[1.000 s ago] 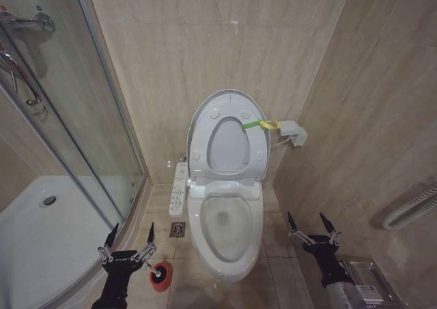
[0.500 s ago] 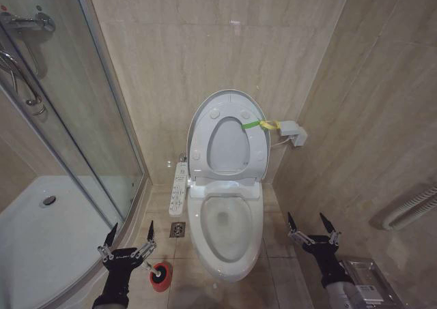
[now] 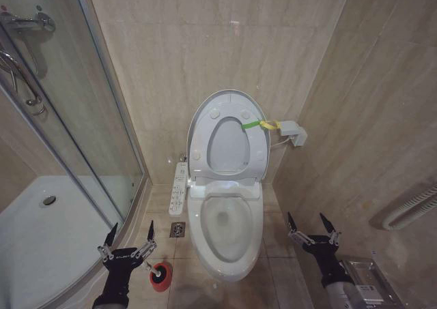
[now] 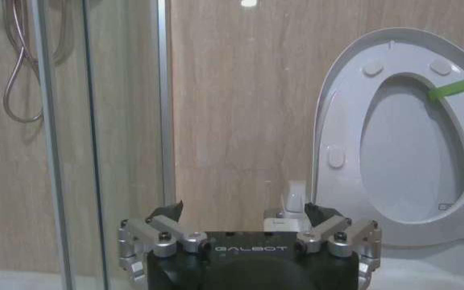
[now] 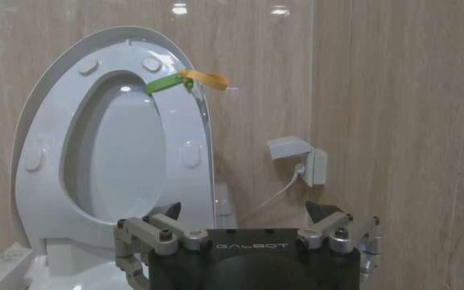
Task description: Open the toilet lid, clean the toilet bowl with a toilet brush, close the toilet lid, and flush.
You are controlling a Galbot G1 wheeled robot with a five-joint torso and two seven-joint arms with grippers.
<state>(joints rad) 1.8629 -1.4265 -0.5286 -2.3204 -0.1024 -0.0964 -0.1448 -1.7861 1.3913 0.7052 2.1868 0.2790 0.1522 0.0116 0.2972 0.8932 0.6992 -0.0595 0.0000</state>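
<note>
The toilet lid (image 3: 227,145) stands upright against the back wall with the ring seat raised in front of it and a yellow-green strap (image 3: 259,124) at its edge. Below it the white toilet bowl (image 3: 225,230) lies uncovered. The toilet brush (image 3: 160,276) stands in its red cup on the floor left of the bowl. My left gripper (image 3: 132,227) hangs open just left of and above the brush cup. My right gripper (image 3: 306,218) is open and empty to the right of the bowl. Both wrist views face the raised lid (image 4: 413,157) (image 5: 123,157) over open grippers (image 4: 241,208) (image 5: 244,208).
A curved glass shower enclosure (image 3: 68,138) fills the left side. The seat's control strip (image 3: 179,186) and a floor drain (image 3: 177,229) lie between it and the bowl. A wall box (image 3: 293,131) sits right of the lid, and a metal box (image 3: 362,282) at lower right.
</note>
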